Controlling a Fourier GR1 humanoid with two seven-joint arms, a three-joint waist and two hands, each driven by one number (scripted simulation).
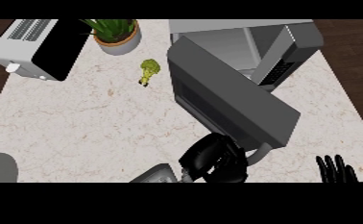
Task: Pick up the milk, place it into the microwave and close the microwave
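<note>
The microwave (284, 40) stands at the back right of the counter with its dark grey door (227, 98) swung out toward me. No milk shows anywhere; the open cavity (227, 43) looks bare in the part I see. My left hand (212, 160) is at the door's near outer corner, fingers curled, beside the door's pale curved handle (261, 153). Whether it touches the door is hidden by the hand itself. My right hand (336, 170) rests open at the lower right edge, fingers up.
A white and black toaster oven (35, 45) sits at the back left, with a potted plant (114, 34) beside it. A piece of broccoli (148, 70) lies left of the door. A grey rounded shape (6, 168) shows at the lower left edge.
</note>
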